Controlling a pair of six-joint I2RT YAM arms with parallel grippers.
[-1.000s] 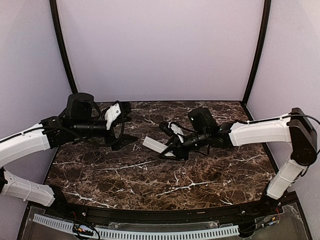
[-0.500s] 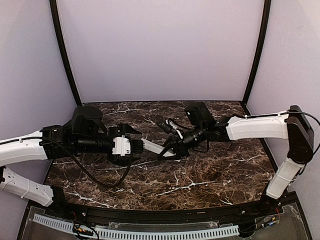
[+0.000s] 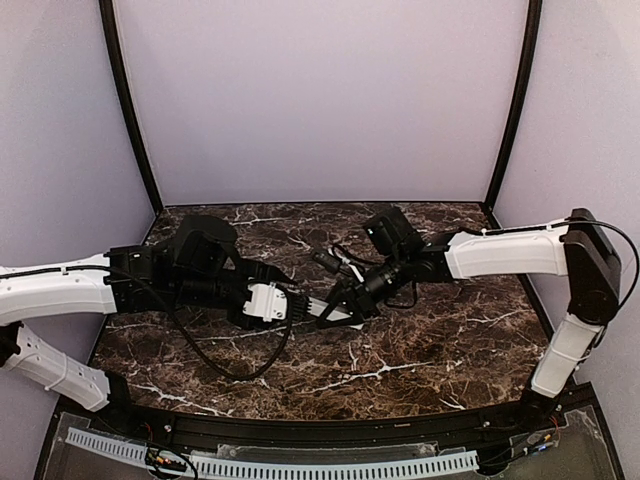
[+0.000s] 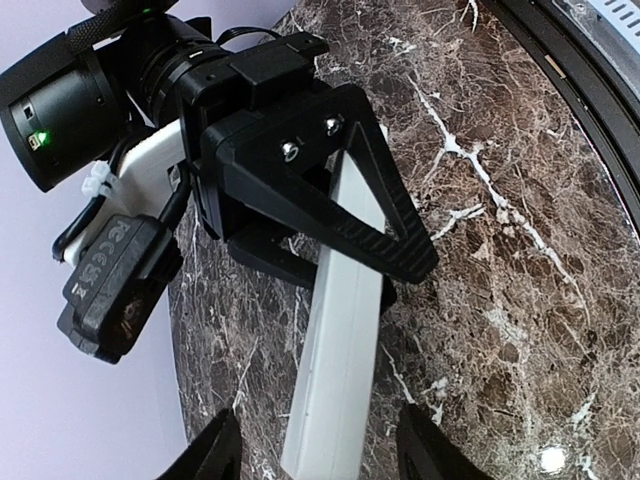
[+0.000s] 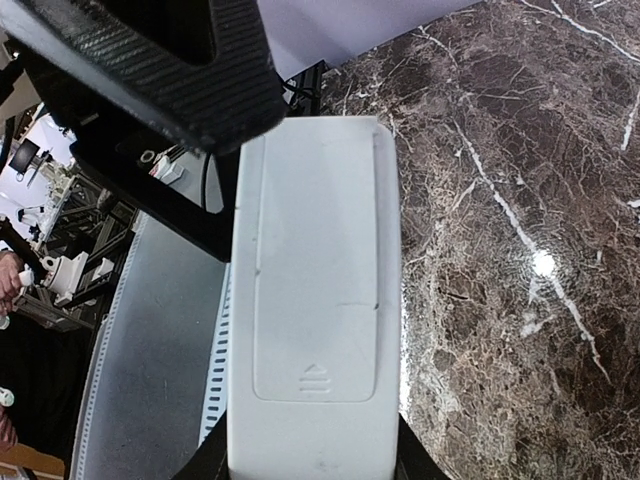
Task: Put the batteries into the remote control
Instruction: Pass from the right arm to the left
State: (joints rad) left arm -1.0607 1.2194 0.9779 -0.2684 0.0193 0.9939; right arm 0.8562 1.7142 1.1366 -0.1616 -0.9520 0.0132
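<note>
Above the middle of the marble table (image 3: 430,340), the right gripper (image 3: 343,305) clamps the white remote control (image 5: 315,300), its battery cover (image 5: 318,345) shut, while the left gripper (image 4: 318,452), half-open and empty, straddles the free end, seemingly about to grip and slide that cover off.

One remote control (image 4: 345,340) and two claws (image 3: 296,303) (image 3: 338,303)

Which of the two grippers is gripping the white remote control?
The right gripper: its fingers clamp the remote control. The left gripper only straddles its free end without touching.
</note>
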